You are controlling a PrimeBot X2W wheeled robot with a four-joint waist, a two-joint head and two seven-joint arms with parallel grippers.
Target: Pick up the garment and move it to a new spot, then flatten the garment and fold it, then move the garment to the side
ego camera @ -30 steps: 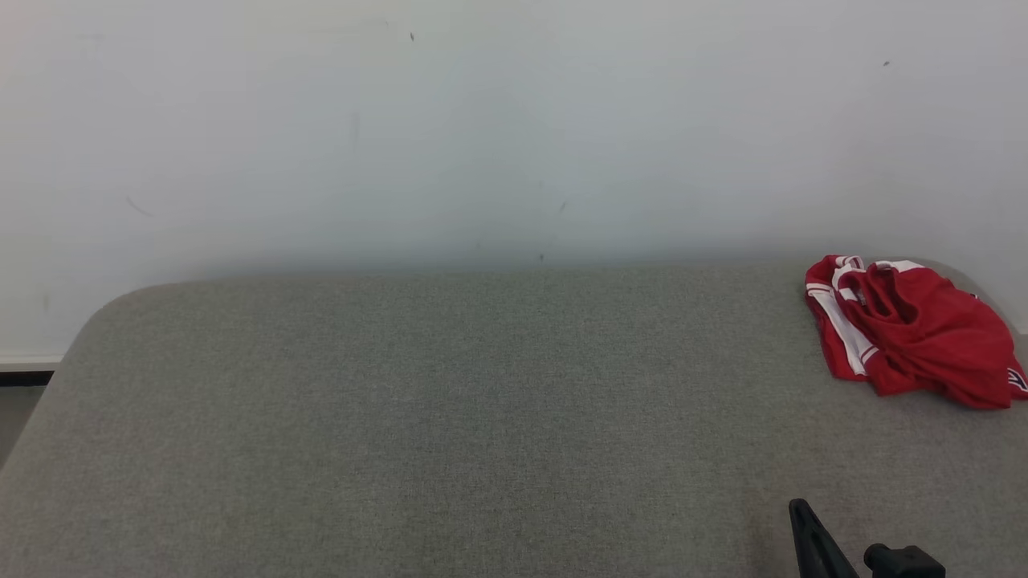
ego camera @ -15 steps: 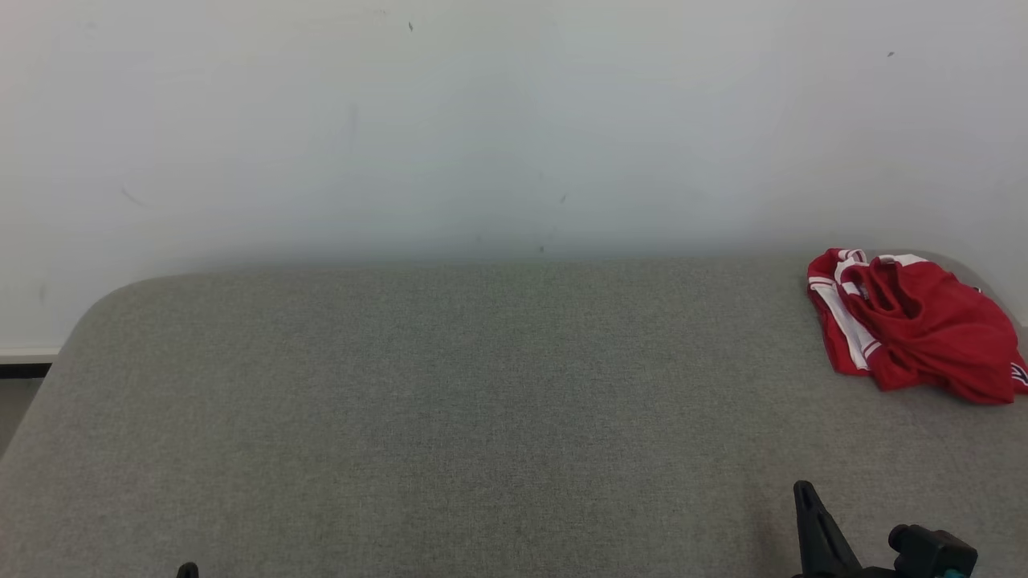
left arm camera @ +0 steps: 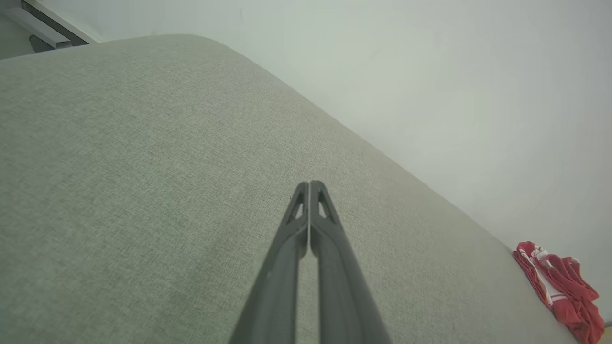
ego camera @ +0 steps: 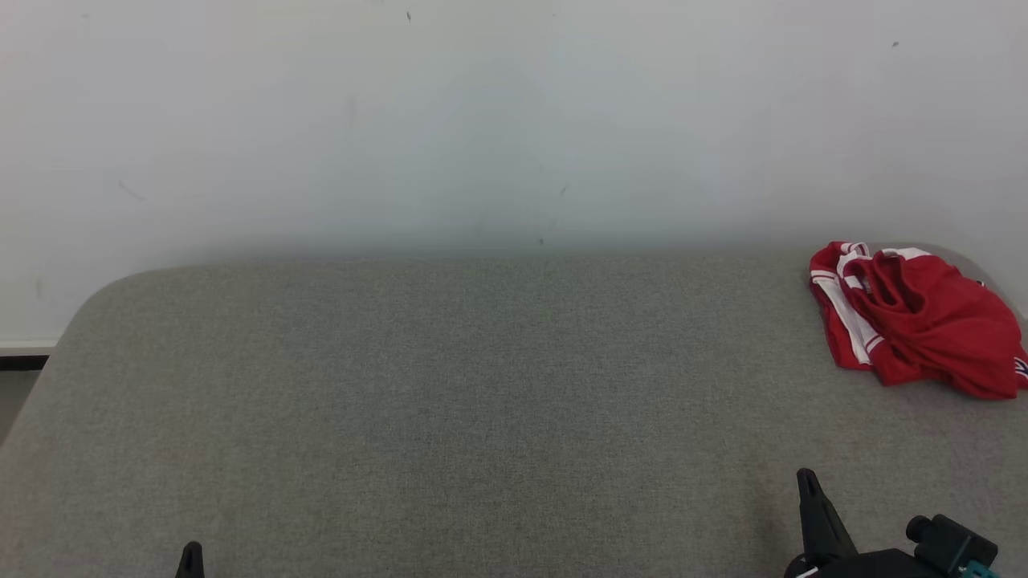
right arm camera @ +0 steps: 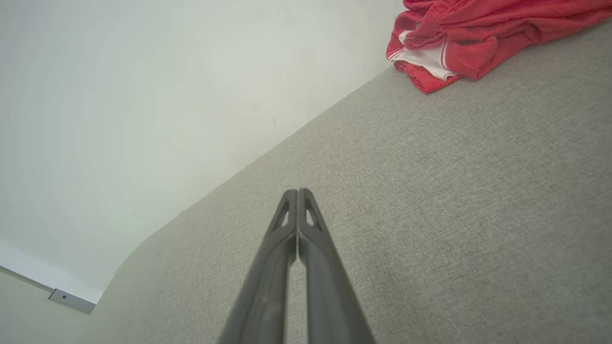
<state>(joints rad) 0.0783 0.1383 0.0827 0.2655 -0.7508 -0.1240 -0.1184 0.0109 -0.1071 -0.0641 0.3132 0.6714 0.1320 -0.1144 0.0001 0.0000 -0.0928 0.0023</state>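
A crumpled red garment (ego camera: 915, 321) with white stripes lies at the far right back corner of the grey padded surface (ego camera: 450, 385). It also appears small at the lower right of the left wrist view as the garment (left arm camera: 559, 286), and at the top right of the right wrist view as the garment (right arm camera: 478, 33). My right gripper (ego camera: 805, 477) pokes up at the lower right, well short of the garment, fingers pressed together and empty. My left gripper (ego camera: 191, 549) just peeks in at the lower left. Both wrist views show shut grippers: left gripper (left arm camera: 309, 184), right gripper (right arm camera: 297, 192).
A plain white wall (ego camera: 482, 120) runs behind the surface. The surface's rounded back left corner (ego camera: 104, 293) drops off to a floor strip with a baseboard (ego camera: 24, 353). The surface is bare fabric from the left across the middle.
The head view has tilted, so the whole scene slid a little. Both grippers have risen further into the bottom of the frame; the left tip was not visible a second ago. The garment has not moved.
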